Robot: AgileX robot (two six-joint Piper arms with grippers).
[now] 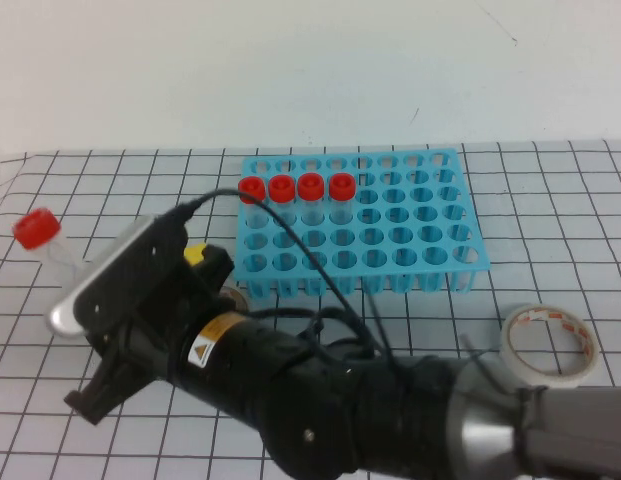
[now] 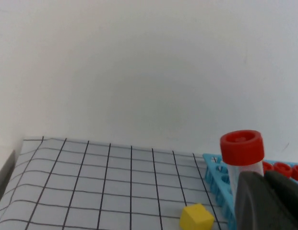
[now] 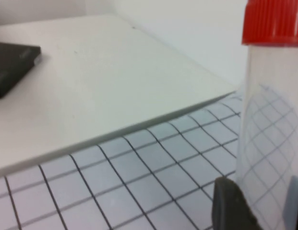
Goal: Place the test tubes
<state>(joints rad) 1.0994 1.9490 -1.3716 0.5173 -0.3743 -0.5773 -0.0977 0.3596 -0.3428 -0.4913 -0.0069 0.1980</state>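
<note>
A clear test tube with a red cap [image 1: 37,232] is held tilted above the mat's left side. My right gripper [image 1: 75,295] is shut on its body, and its arm reaches across from the lower right. Up close the tube [image 3: 271,96] stands between the two dark fingers [image 3: 230,206]. The blue rack [image 1: 410,240] holds several red-capped tubes [image 1: 296,186] in a row near its back left. My left gripper [image 2: 264,175] is shut with nothing in it, and the red-capped tube [image 2: 241,146] rises just behind it, near the rack's [image 2: 218,184] left end.
A yellow cube [image 1: 195,255] lies on the grid mat just left of the rack, and shows again as the yellow cube [image 2: 196,218]. A roll of white tape [image 1: 550,345] lies at the front right. The mat's left edge [image 1: 0,190] is close to the held tube.
</note>
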